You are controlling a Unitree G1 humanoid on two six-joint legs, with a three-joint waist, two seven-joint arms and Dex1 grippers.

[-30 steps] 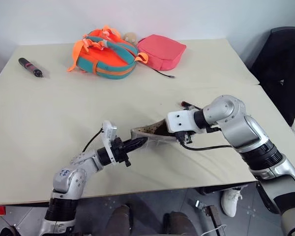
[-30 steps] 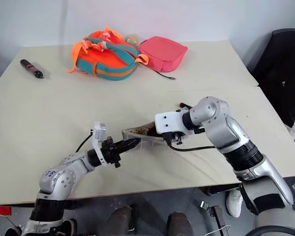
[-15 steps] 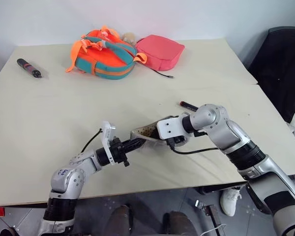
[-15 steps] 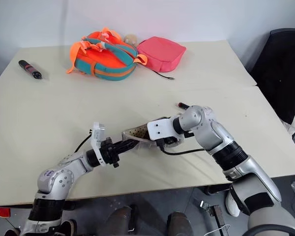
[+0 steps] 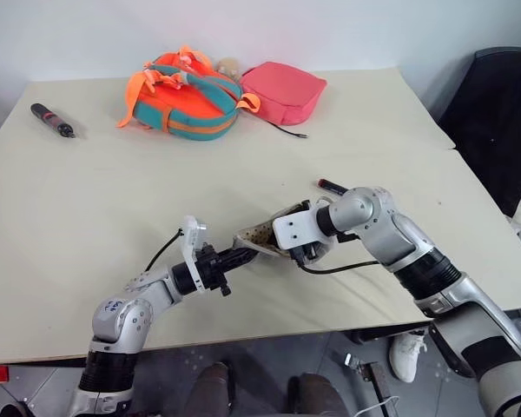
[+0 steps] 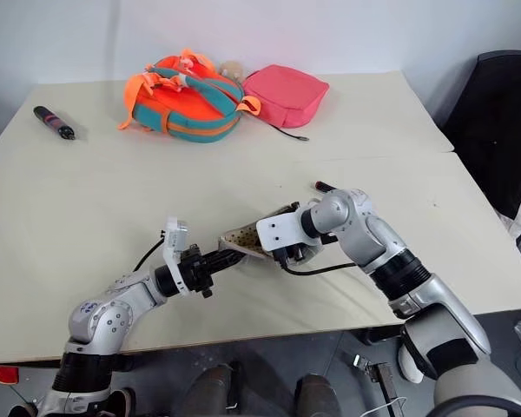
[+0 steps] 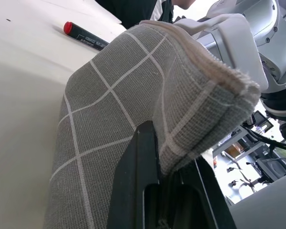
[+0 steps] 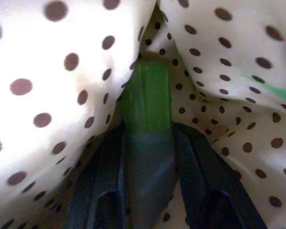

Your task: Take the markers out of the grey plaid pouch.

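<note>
The step in hand looks like the second extraction: the red marker (image 5: pixel 333 186) already lies on the tabletop (image 5: pixel 113 208) just beyond the grey plaid pouch (image 5: pixel 262 236), while the green highlighter (image 8: pixel 146 98) sits deep inside it, against the dotted lining.

The left end effector (image 5: pixel 236 257) has its fingers pressed together on the pouch's near edge, pinching the fabric and holding that end raised off the tabletop; in the left wrist view one black finger (image 7: pixel 138 176) lies flat against the plaid cloth. That forearm reaches low and roughly level toward the pouch from the near side.

The right end effector (image 8: pixel 148 138) is plunged into the pouch's open mouth, wrist angled downward, elbow out beyond the pouch. Its fingers stand on either side of the highlighter's end, apparently gripping it.

Next, by my judgement, comes a firm grip and a straight pull back out through the opening, with the left hand holding the pouch steady so the lining does not drag along.
</note>
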